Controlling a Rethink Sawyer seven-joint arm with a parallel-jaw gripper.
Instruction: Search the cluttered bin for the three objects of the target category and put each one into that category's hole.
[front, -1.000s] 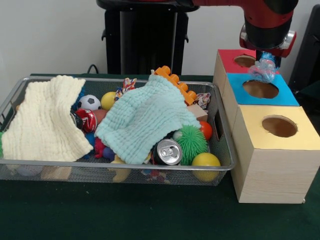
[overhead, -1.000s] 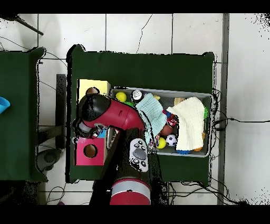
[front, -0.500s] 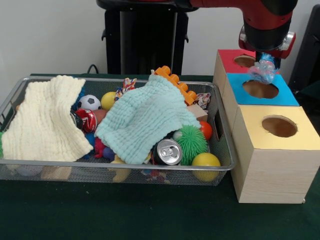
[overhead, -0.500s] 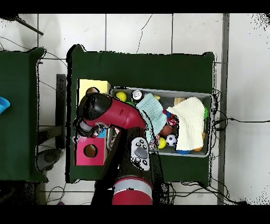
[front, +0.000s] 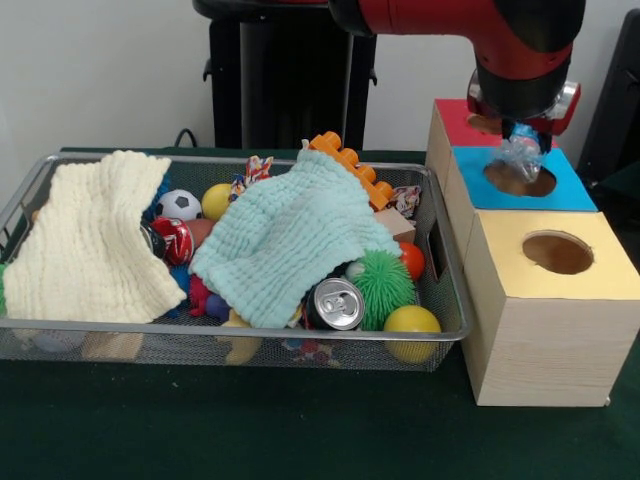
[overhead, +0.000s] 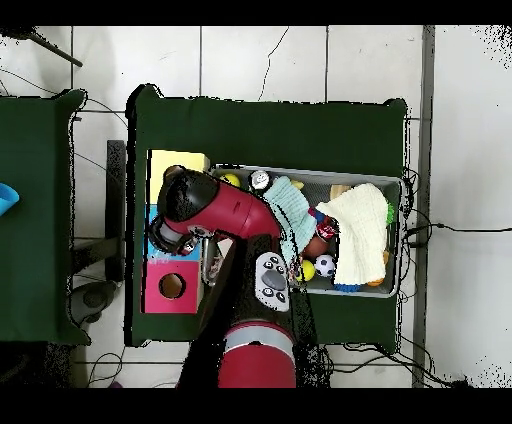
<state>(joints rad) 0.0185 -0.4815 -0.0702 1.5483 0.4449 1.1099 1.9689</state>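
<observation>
Front view: hand (front: 522, 150) holding crumpled plastic (front: 520, 156).

A wire-mesh bin (front: 440, 250) sits on the green tabletop (front: 300, 430), with a row of three wooden hole-topped boxes (front: 545, 330) touching its right end. The gripper (front: 522, 135) hangs over the middle box (front: 575, 190).

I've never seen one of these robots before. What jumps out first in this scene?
The big red arm comes down at the upper right of the front view, its gripper holding a crinkly clear plastic thing just above the blue box's hole. To the left sits a wire bin crammed with toys, where a pale green cloth and a cream cloth cover much of the pile.
</observation>
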